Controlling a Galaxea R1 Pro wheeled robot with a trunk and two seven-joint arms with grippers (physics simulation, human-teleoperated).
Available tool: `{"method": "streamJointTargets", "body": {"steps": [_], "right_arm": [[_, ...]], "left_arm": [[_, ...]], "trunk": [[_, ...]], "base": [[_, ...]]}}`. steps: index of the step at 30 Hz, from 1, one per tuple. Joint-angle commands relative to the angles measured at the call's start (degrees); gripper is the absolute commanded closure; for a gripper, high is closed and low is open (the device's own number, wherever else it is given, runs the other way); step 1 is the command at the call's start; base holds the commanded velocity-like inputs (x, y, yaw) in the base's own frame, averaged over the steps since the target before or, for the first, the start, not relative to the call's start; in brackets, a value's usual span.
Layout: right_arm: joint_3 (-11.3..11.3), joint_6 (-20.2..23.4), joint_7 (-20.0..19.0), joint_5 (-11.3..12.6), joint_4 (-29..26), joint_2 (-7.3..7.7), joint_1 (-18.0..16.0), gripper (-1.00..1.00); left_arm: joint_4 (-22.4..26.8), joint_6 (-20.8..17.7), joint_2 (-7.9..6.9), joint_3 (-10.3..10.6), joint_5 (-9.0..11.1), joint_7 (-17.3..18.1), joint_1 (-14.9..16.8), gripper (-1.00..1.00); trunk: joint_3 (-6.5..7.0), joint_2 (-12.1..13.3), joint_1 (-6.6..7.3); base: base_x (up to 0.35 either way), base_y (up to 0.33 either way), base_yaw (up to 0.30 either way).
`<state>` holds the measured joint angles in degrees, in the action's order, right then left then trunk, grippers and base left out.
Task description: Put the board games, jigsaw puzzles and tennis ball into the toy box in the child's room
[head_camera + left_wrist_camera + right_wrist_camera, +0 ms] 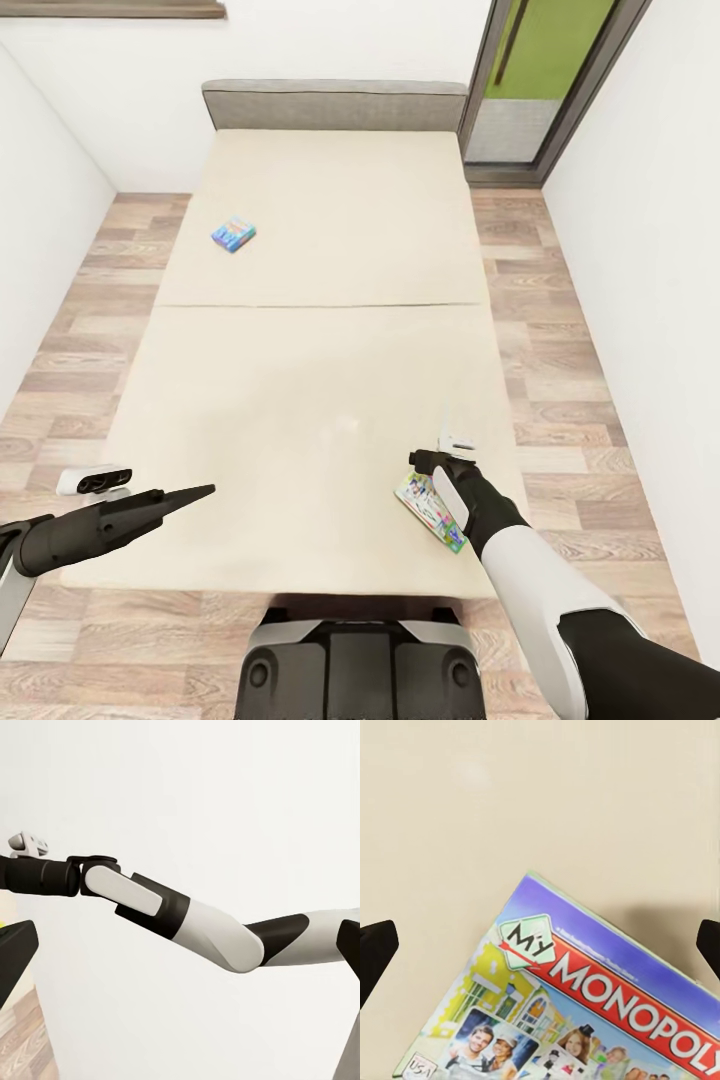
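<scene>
Right arm (540, 580): glossy white shell over the forearm, black at the joints and wrist, with a white oblong cover plate on the black wrist section. In the left wrist view the same arm (202, 926) shows alternating white and black rounded segments with smooth seams. Left arm (90, 530): matte black tapered housing ending in a slim point, with a small white camera module (93, 481) carrying dark lenses. Base (358, 665): dark grey moulded casing with two round black fittings.

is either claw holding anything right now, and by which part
Nothing is held. The right claw hovers open above the Monopoly box; the left claw is empty.
</scene>
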<state>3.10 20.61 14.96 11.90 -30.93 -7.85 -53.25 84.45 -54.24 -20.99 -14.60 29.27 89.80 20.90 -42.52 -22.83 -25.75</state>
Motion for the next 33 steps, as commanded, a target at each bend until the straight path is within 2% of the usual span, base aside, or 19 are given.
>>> {"method": "streamJointTargets", "body": {"steps": [1, 33], "right_arm": [[0.33, 0.23, 0.51, 0.58, -0.11, 0.00, -0.02, -1.00], [0.33, 0.22, 0.51, 0.66, -0.45, 0.01, -1.35, -1.00]], "left_arm": [[0.02, -0.61, -0.02, 0.01, -0.04, 0.21, 0.02, -1.00], [-0.04, -0.61, 0.03, 0.07, -0.09, 0.21, 0.02, -1.00]], "trunk": [[-0.16, -0.09, -0.03], [-3.17, -0.09, -0.03]], "base": [[0.000, 0.000, 0.000], [0.000, 0.000, 0.000]]}}
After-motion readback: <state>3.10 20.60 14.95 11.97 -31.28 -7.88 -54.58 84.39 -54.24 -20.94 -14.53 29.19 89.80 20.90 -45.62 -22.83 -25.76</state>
